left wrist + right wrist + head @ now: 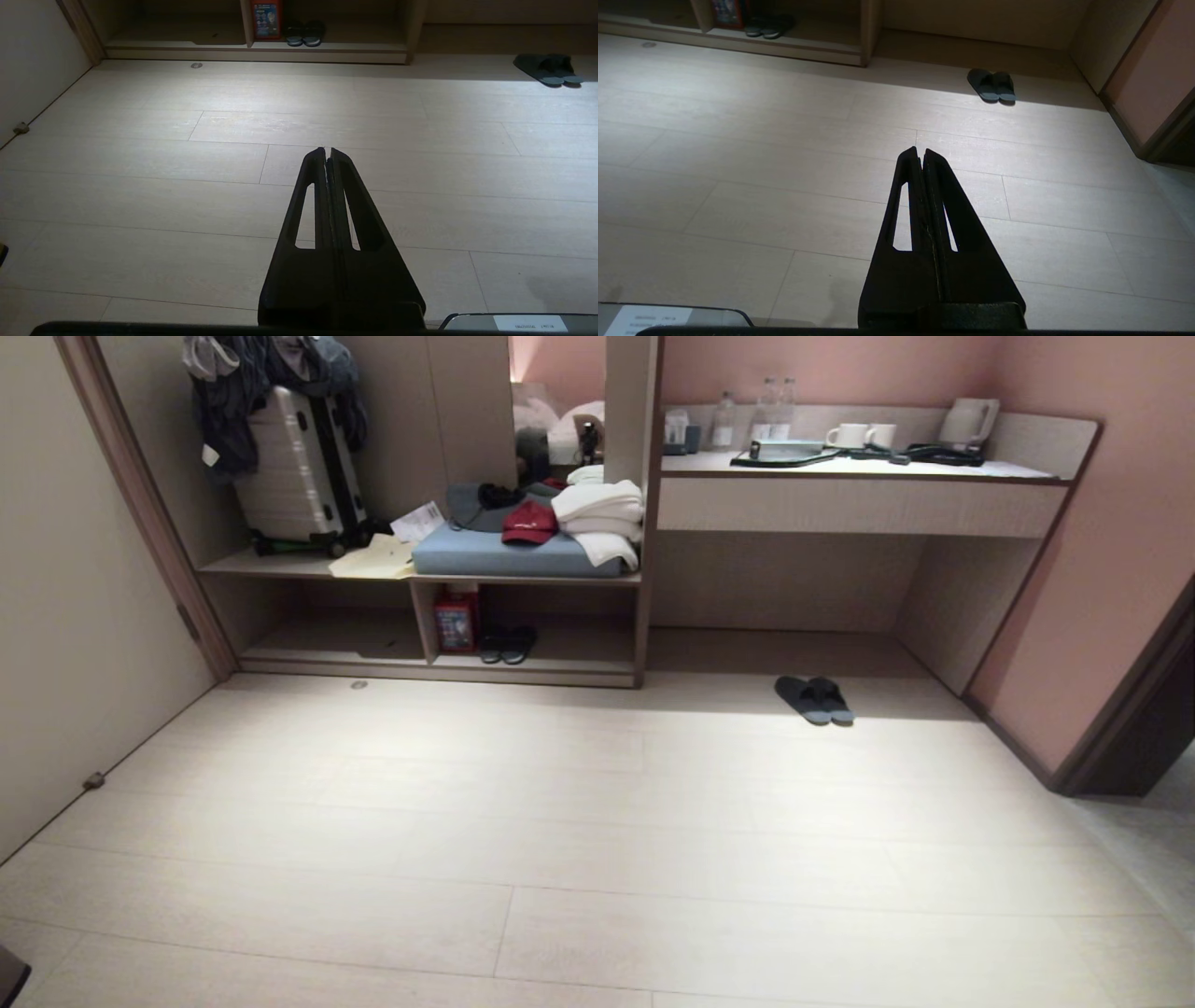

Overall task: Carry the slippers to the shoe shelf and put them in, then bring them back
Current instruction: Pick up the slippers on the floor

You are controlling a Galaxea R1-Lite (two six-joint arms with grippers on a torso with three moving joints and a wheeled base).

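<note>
Room: pale plank floor (579, 821) ran to a built-in wall unit of beige laminate, with pink walls and a desk (859, 471) at 1 o'clock in the head view.
Slippers: the slippers (814, 699) lay side by side on the floor at 1 o'clock, just in front of the desk recess, untouched.
Shoe shelf: the shoe shelf (439, 665) sat at 11 o'clock, low in the unit, split by an upright divider; a second dark pair (507, 644) already stood in its right bay beside a red box (456, 619).
Left gripper: the left gripper (327, 150) hung over bare floor, fingers pressed together, holding nothing.
Right gripper: the right gripper (920, 151) did likewise, fingers closed and empty.
Step in hand: judged as the approach, with no pick-up begun.
Advice: drive toward the floor pair, not the shelved pair; part the fingers before descent; take both straps together if reach allows.
View differences: only the head view showed the desk top, suitcase (299, 467) and folded towels (602, 518); only the wrist views showed the fingers, both arms being absent from the head view.
</note>
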